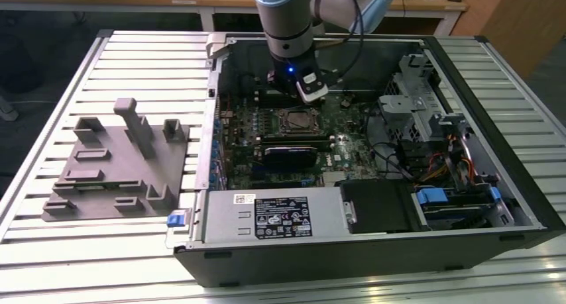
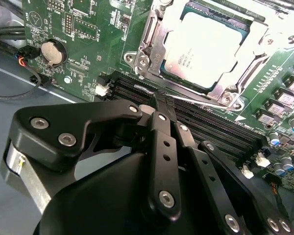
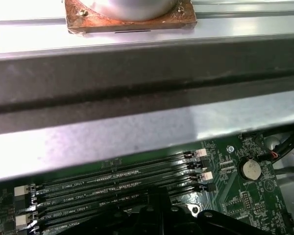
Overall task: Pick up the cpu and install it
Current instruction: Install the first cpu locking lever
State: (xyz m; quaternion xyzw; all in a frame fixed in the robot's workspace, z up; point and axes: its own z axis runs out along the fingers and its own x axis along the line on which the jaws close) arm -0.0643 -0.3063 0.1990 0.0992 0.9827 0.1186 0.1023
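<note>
Fingertips of the black hand (image 2: pixel 162 100) pressed together, holding nothing, hovering over the dark memory slots (image 2: pixel 220 125) just beside the socket. Silvery square cpu (image 2: pixel 206 46) sits seated inside its metal socket frame (image 2: pixel 152 49), print too small to read. Grey case wall (image 3: pixel 137 132) crowds close alongside on the slatted bench (image 1: pixel 53 105).

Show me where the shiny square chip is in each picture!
Exterior view: the silvery square cpu chip sits in the socket in the middle of the green board.
Second wrist view: it lies inside the metal socket frame, beside the long black memory slots.
First wrist view: the memory slots run across the board.
Shared landmark: the round silver coin battery in both wrist views.
</note>
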